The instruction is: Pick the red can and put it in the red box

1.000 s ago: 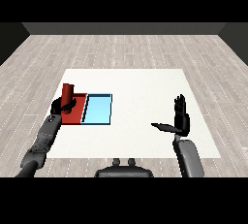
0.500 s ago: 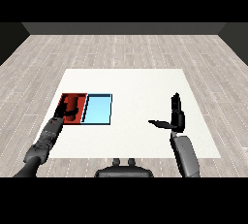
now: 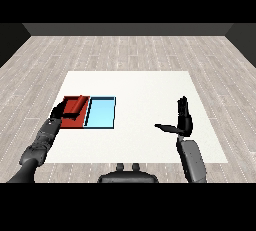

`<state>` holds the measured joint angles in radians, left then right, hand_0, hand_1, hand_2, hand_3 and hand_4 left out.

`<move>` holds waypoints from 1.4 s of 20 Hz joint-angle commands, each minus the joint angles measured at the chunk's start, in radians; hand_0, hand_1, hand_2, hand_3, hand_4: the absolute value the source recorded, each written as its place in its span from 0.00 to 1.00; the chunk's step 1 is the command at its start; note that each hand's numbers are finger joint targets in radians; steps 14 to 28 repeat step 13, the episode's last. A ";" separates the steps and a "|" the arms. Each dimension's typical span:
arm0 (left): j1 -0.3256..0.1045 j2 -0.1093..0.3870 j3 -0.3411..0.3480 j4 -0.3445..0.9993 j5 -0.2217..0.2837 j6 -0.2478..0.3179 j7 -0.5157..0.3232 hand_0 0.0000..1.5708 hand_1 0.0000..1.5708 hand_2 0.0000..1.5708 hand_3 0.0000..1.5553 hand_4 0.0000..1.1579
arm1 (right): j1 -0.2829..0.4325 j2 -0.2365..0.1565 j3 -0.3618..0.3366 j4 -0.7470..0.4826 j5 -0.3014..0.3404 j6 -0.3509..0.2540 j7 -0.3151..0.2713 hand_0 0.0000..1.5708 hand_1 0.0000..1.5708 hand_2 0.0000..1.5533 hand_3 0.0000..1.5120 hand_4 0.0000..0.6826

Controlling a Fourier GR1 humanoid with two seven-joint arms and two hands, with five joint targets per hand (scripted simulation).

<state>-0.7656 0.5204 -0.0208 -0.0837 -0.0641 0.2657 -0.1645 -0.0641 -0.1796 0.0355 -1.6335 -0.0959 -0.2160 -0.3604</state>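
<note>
Red can [image 3: 77,106] lying on its side inside the red tray [image 3: 70,121], left half of the white bench [image 3: 150,90]. Left hand [image 3: 59,112] right at the tray's near-left edge, touching or just beside the can; can't tell whether the fingers are curled on it or let go, too dark there. Light blue tray [image 3: 101,113] sits right alongside the red one, nothing in it as far as I see. Right hand [image 3: 184,117] well apart on the right side, upright, fingers straight, thumb out, holding nothing. Progress: can's in the red tray, so the placing looks basically done. Left to do, prob: let go if it hasn't, and pull the left arm clear.
</note>
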 commanded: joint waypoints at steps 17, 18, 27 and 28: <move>0.043 -0.266 0.255 -0.531 0.370 -0.226 -0.570 0.00 0.00 0.00 0.00 0.00 | 0.012 0.028 0.042 -0.007 -0.118 0.141 -0.009 0.00 0.00 0.00 0.00 0.00; 0.043 -0.266 0.255 -0.531 0.370 -0.226 -0.570 0.00 0.00 0.00 0.00 0.00 | 0.012 0.028 0.042 -0.007 -0.118 0.141 -0.009 0.00 0.00 0.00 0.00 0.00; 0.043 -0.266 0.255 -0.531 0.370 -0.226 -0.570 0.00 0.00 0.00 0.00 0.00 | 0.012 0.028 0.042 -0.007 -0.118 0.141 -0.009 0.00 0.00 0.00 0.00 0.00; 0.043 -0.266 0.255 -0.531 0.370 -0.226 -0.570 0.00 0.00 0.00 0.00 0.00 | 0.012 0.028 0.042 -0.007 -0.118 0.141 -0.009 0.00 0.00 0.00 0.00 0.00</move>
